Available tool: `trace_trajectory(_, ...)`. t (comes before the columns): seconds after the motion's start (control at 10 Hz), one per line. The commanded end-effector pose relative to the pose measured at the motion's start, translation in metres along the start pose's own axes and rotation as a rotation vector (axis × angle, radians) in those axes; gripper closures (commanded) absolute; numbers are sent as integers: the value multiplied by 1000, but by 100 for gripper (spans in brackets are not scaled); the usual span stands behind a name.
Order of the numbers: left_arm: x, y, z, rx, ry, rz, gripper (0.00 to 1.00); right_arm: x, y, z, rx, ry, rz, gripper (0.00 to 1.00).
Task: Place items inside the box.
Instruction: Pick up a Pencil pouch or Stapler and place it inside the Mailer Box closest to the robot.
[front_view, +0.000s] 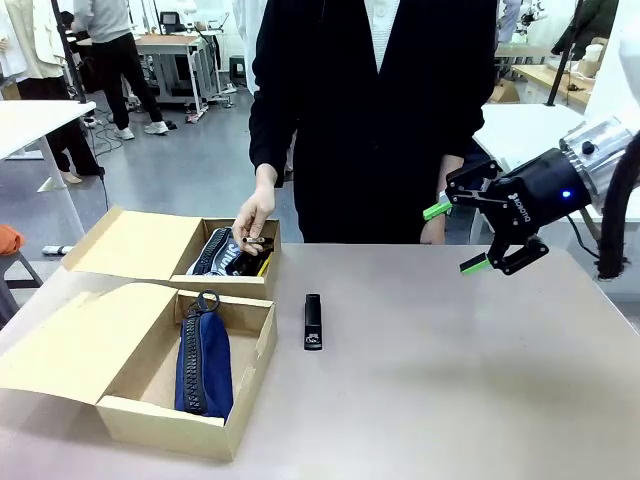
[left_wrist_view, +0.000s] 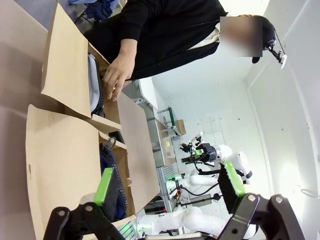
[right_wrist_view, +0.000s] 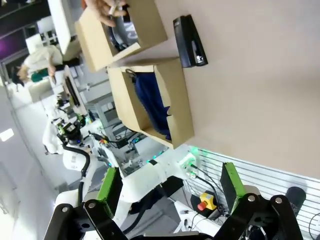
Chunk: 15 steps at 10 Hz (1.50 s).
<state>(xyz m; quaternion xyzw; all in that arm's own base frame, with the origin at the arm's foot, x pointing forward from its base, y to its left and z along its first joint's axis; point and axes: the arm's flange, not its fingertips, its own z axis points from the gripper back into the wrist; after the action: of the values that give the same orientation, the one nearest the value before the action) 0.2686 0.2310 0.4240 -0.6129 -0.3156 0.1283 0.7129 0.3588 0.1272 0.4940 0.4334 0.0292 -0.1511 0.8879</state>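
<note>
Currently, on the tabletop, the near box holds the navy pouch lengthwise to fit, a person's hand reaches into the far box, the left end effector and the Robotiq-lettered right end effector stand wide open and empty, and the black stapler lies just beside the boxes, probably next for placement.

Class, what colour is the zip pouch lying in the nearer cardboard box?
The pouch is navy blue, clearest in front view.

Navy pouch, black stapler, tan box
</note>
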Motion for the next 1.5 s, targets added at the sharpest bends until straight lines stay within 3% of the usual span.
trace_trajectory(0.0, 0, -1, 0, -23, -18, -19, 0, 2, 2, -5, -12, 6, 1, 0)
trace_trajectory(0.1, 0, -1, 0, -23, -18, -19, 0, 0, 17, -31, -88, -9, 50, 0)
trace_trajectory(0.3, 0, -1, 0, -23, -18, -19, 0, 25, 61, -119, -291, 50, 153, 0)
trace_trajectory(0.4, 0, -1, 0, -23, -18, -19, 0, 43, 76, -159, -439, -20, 122, 0)
trace_trajectory(0.6, 0, -1, 0, -23, -18, -19, 0, 61, 96, -219, -541, 7, 155, 0)
trace_trajectory(0.9, 0, -1, 0, -23, -18, -19, 0, 82, 91, -295, -684, 34, 149, 0)
trace_trajectory(1.1, 0, -1, 0, -23, -18, -19, 0, 85, 86, -326, -721, 20, 149, 0)
trace_trajectory(1.4, 0, -1, 0, -23, -18, -19, 0, 83, 84, -329, -752, 11, 144, 0)
